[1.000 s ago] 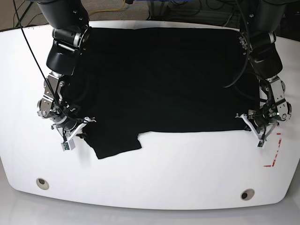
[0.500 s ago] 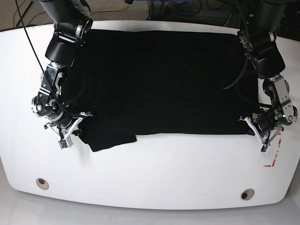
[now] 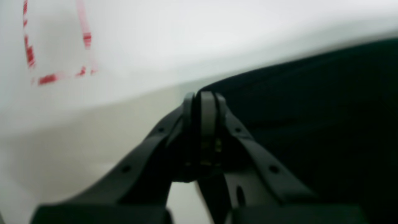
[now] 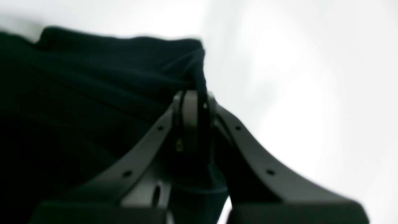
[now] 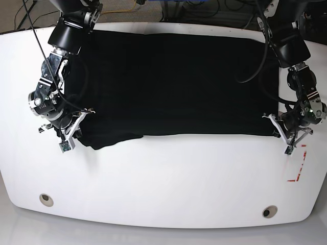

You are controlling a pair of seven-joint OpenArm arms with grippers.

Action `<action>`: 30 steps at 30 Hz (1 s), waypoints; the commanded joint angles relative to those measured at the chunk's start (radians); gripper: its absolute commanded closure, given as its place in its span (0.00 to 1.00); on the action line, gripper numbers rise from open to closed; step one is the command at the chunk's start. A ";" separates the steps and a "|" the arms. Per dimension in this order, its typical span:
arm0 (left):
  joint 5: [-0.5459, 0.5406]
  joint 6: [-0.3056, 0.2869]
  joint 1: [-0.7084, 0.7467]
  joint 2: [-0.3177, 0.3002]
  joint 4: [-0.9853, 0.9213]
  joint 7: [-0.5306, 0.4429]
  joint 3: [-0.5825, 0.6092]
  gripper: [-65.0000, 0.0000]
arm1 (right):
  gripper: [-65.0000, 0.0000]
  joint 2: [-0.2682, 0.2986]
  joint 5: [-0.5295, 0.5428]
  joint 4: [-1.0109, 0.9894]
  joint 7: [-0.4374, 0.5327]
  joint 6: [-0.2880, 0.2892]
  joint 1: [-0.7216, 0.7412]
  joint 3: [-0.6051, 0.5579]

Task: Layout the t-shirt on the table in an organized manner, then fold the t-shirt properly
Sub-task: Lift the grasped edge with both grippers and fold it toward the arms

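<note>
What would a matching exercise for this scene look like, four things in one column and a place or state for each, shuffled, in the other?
Things:
1. t-shirt
2. left gripper
3. right gripper
4. red dashed mark

Places or states:
A. bare on the table, at the base view's right edge
B. spread flat, black
C. shut on the cloth's corner, base view's right
D. shut on the cloth's corner, base view's left

Pairs: 1-B, 2-C, 3-D, 4-A

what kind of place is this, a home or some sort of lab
Most likely a robotics lab or test bench: a glossy white table with metal grommets and a red dashed mark, a black t-shirt spread on it, and cables behind.
</note>
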 commanded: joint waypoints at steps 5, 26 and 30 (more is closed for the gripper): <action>-0.018 0.005 0.060 -0.026 0.125 -0.010 -0.002 1.00 | 1.00 0.002 0.002 0.145 -0.020 -0.008 -0.070 0.004; -0.020 0.005 0.267 -0.061 0.246 -0.010 -0.002 1.00 | 1.00 -0.049 0.001 0.286 -0.045 -0.008 -0.300 0.006; -0.020 0.005 0.280 -0.063 0.246 -0.010 -0.002 1.00 | 0.99 -0.049 0.001 0.289 -0.045 -0.008 -0.322 0.006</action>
